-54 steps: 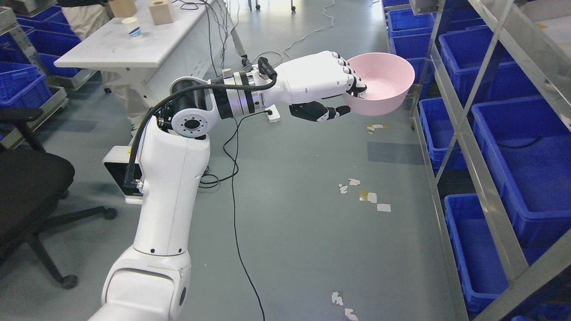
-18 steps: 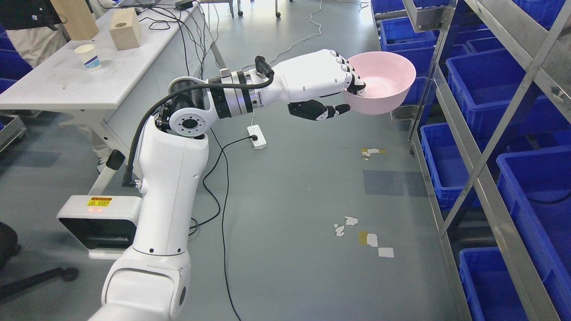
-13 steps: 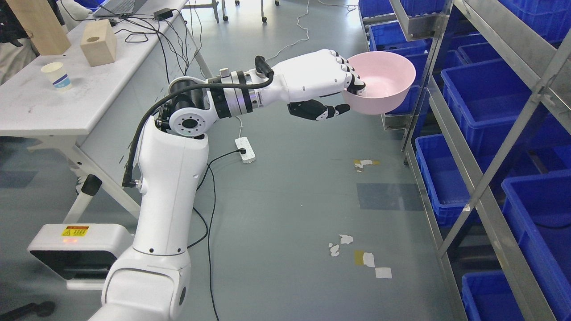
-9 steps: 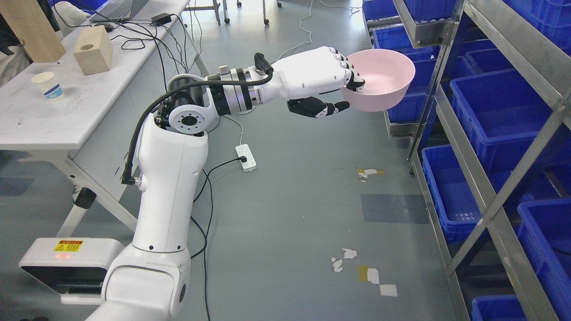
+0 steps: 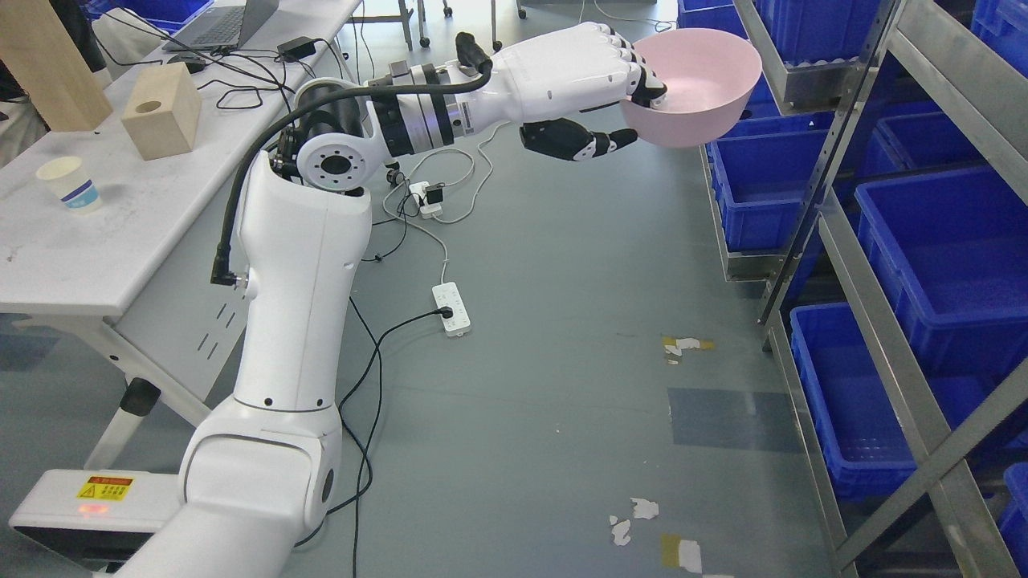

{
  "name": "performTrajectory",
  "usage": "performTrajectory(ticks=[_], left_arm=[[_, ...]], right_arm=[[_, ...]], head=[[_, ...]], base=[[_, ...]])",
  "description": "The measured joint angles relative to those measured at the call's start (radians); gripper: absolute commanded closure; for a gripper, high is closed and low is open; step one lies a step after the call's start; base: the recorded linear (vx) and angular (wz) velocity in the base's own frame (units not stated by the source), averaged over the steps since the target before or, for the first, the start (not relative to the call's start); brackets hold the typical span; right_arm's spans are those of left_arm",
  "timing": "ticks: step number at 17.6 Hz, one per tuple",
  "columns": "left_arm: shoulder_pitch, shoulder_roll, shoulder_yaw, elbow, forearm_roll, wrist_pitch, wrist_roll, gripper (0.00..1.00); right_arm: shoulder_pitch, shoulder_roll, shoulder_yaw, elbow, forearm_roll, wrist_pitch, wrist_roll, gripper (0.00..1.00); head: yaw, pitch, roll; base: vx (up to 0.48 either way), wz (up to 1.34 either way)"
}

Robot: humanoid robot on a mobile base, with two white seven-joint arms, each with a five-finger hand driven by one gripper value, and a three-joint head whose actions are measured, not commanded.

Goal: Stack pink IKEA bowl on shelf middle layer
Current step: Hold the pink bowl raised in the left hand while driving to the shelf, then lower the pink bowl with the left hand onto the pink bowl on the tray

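Note:
My left hand (image 5: 634,108) is shut on the near rim of a pink bowl (image 5: 699,84), fingers curled over the rim into the bowl and the thumb underneath. The arm reaches out from the lower left to the upper middle of the head view. The bowl is held upright in the air above the floor, just left of the metal shelf rack (image 5: 835,136). It is near the end of a steel shelf layer (image 5: 811,87). The right arm does not show.
The rack on the right holds several blue bins (image 5: 948,265) on its layers. A white table (image 5: 72,241) at the left carries a paper cup (image 5: 71,186), wooden blocks (image 5: 161,120) and a laptop. Cables and a power strip (image 5: 452,307) lie on the grey floor.
The whole view has shifted as the robot moved, so the camera moved. My left arm has risen, carrying the bowl higher in the picture and closer to the shelf's end. The grasp is unchanged.

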Motion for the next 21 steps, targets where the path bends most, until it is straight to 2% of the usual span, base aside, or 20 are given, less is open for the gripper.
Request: performTrajectory(ticks=[9,13,21], left_arm=[[-0.021,0.0,-0.035,0.044,0.043,0.0,0.019,0.97],[-0.023,0.0,-0.05,0.056,0.05,0.0,0.02,0.97],[-0.027,0.0,-0.088,0.06,0.099,0.0,0.02,0.97]], right_arm=[[-0.001,0.0,0.0,0.0,0.0,0.0,0.0,0.0],[-0.001,0.0,0.0,0.0,0.0,0.0,0.0,0.0],[0.001,0.0,0.0,0.0,0.0,0.0,0.0,0.0]], head=[[0.0,0.0,0.0],[0.0,0.0,0.0],[0.0,0.0,0.0]], base=[[0.177,0.02],[0.217,-0.98],[0.122,-1.47]])
